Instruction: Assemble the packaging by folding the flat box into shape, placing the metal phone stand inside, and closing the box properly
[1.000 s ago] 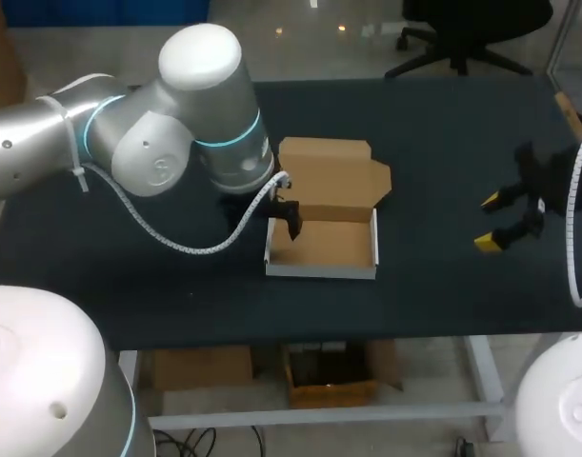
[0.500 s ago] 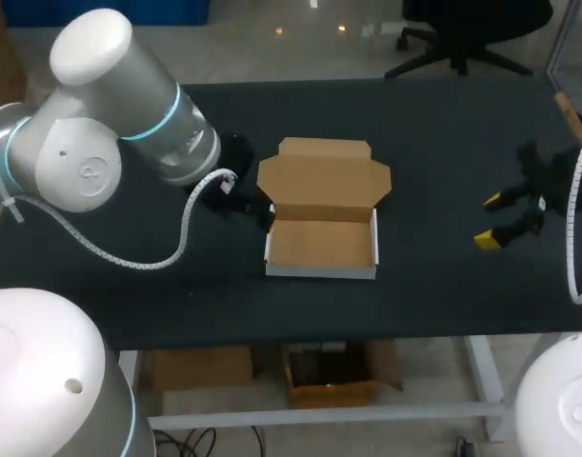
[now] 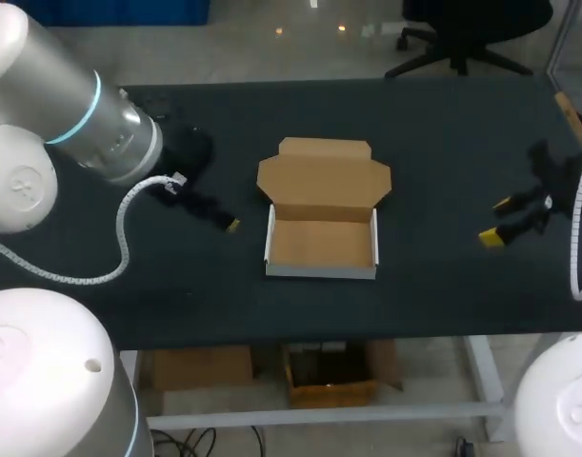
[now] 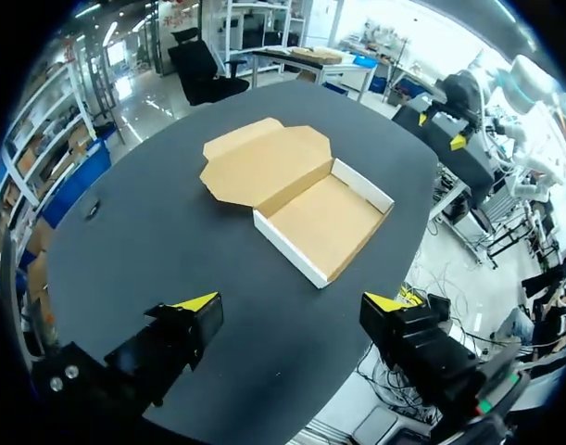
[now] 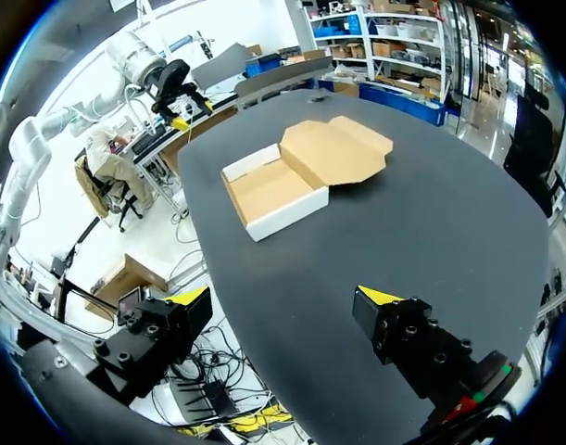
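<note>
Black table shows, left to right, the left gripper hovering with fingers spread and empty, the cardboard box mid-table with its lid folded back, and the right gripper likewise spread, empty.

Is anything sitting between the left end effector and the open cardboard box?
Nothing visible does. Only bare black table lies between the left end effector, whose fingers are open, and the open cardboard box. The box's tray is empty and its lid is open.
</note>
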You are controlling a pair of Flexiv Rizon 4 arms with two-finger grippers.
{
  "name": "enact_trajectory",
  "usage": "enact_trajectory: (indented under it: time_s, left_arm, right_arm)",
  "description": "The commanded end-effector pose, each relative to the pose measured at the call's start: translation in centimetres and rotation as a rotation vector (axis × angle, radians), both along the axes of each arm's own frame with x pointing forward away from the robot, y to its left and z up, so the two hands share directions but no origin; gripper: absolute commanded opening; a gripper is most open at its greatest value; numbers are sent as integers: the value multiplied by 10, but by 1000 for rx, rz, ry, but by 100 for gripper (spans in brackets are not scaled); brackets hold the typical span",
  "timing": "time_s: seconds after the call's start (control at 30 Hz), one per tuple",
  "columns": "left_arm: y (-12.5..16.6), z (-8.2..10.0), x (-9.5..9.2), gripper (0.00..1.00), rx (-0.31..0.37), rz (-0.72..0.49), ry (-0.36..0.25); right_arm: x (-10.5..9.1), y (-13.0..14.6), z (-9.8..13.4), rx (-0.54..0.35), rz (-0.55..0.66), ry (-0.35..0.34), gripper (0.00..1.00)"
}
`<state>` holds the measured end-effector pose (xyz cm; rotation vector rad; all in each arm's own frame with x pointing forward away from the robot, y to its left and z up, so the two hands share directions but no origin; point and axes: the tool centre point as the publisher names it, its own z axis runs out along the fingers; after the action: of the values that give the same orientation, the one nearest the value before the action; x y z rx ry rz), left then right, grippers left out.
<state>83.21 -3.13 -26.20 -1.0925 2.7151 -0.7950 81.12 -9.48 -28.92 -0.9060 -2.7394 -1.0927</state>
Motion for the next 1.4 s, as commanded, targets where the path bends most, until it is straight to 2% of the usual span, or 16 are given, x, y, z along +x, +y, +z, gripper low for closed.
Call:
enact_trajectory:
  time_s: [0.03, 0.27, 0.5, 0.77, 0.9, 1.13, 1.4]
  left_arm:
    - [14, 18, -20, 100, -9, 8, -50]
    - [33, 31, -33, 100, 10, 34, -62]
    - [51, 40, -42, 100, 26, 121, -7]
    - [61, 44, -43, 100, 26, 229, 64]
    - [63, 47, -38, 100, 37, 290, 86]
    - [67, 59, -18, 100, 55, 431, 132]
    - [70, 63, -10, 100, 73, 503, 199]
  right_arm:
    - [-2, -6, 1, 12, -25, 24, 100]
    - [-5, -13, 6, 5, -118, 76, 100]
    - [-9, -17, 14, -49, -235, 126, 100]
    - [-4, -22, 20, -119, -412, 216, 100]
    - [0, -30, 26, -126, -486, 255, 100]
    - [16, -43, 38, -167, -598, 358, 100]
    - [25, -49, 44, -214, -684, 403, 100]
